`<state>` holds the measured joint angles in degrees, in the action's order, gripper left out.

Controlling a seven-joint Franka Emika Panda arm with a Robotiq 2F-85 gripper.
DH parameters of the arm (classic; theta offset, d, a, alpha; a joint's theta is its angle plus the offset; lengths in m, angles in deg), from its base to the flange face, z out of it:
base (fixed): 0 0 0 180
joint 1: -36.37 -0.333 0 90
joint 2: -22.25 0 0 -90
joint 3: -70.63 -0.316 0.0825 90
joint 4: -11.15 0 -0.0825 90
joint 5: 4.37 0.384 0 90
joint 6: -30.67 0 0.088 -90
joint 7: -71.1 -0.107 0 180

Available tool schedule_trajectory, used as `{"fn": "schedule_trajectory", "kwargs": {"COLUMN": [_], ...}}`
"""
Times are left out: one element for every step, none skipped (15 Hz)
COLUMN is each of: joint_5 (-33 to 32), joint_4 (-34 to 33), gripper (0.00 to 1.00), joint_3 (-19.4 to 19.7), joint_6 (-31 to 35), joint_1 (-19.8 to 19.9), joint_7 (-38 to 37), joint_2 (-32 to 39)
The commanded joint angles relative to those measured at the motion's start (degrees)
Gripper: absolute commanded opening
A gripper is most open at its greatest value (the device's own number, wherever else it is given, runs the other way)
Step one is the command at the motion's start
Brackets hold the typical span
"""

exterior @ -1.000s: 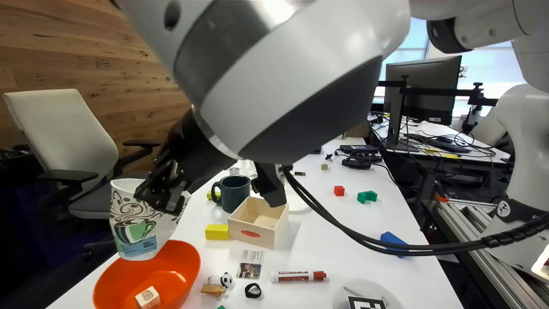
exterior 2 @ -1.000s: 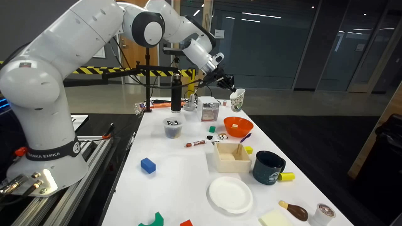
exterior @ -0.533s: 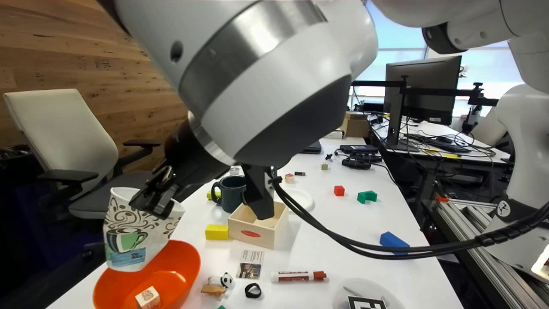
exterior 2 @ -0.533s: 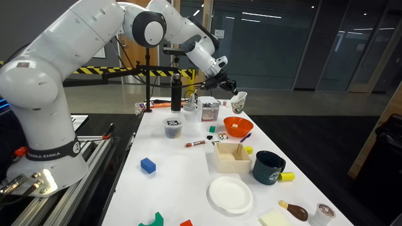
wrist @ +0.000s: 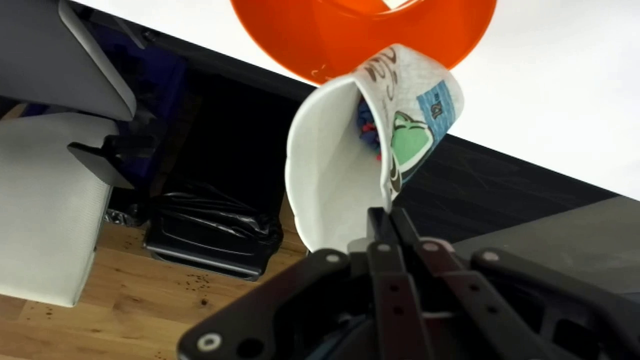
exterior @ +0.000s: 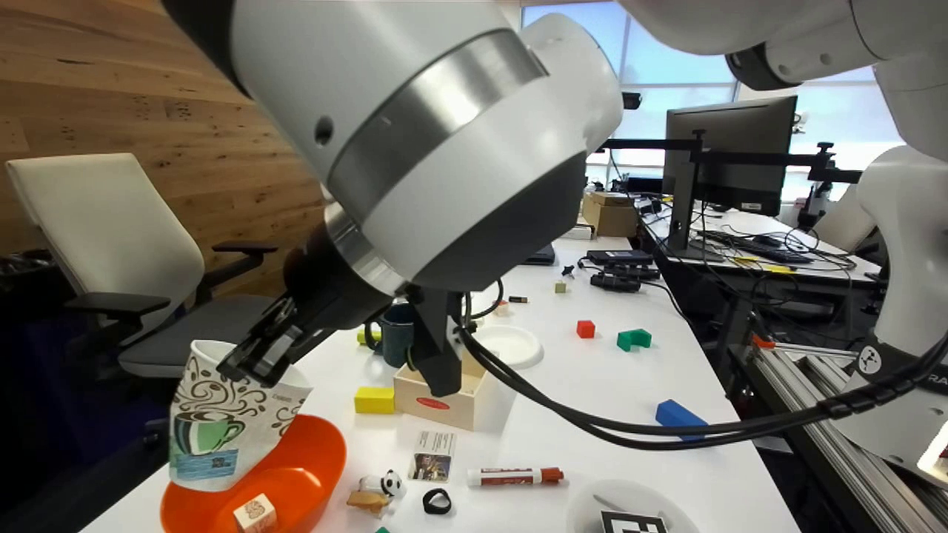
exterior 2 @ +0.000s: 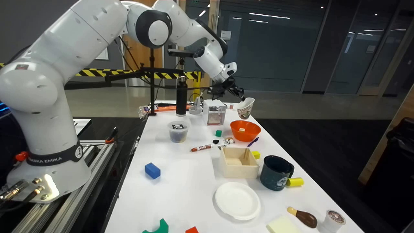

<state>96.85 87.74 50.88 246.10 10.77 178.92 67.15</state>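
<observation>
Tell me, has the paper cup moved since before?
Yes. In an exterior view, the paper cup is lower and further left in the picture, against the unmoved orange bowl.

In an exterior view, the base band between eight and nine o'clock reads "FRANKA EMIKA"; the six-o'clock marker, "EXPO".

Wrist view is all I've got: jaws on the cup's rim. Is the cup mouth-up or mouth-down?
Observer: Mouth-up but leaning: in both exterior views the base of the cup sits lower than its rim.
Operator: OK. The bowl runs off the top of my frame. What's in it?
Observer: A pale block with a brown print on its face, seen in an exterior view.
</observation>
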Motion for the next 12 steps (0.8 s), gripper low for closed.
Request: {"fn": "schedule_trajectory", "kwargs": {"joint_5": [-0.1, -0.2, -0.3, -0.4, -0.6, -0.8, -0.8, -0.8, -0.8, -0.8, -0.7, -0.6], "joint_4": [5.5, 6.3, 6.8, 7.5, 8.2, 8.6, 9.3, 9.8, 10.4, 10.8, 11.3, 11.8], "gripper": [0.01, 0.01, 0.01, 0.01, 0.01, 0.01, 0.01, 0.01, 0.01, 0.01, 0.01, 0.01], "joint_3": [0.1, 0.3, 0.5, 0.7, 1.0, 1.4, 1.7, 2.0, 2.5, 2.9, 3.4, 4.0], "joint_6": [-5.0, -6.6, -7.1, -8.6, -9.7, -10.4, -11.6, -12.7, -13.7, -14.9, -16.1, -17.2], "joint_1": [1.3, 1.6, 1.6, 1.8, 1.8, 1.7, 1.7, 1.8, 1.7, 1.6, 1.6, 1.4], "joint_7": [-5.6, -7.0, -7.8, -9.0, -10.1, -10.9, -11.9, -12.7, -13.7, -14.6, -15.6, -16.4], "joint_2": [-4.5, -5.2, -5.5, -6.2, -6.8, -7.2, -7.9, -8.5, -9.1, -9.6, -10.2, -10.8]}}
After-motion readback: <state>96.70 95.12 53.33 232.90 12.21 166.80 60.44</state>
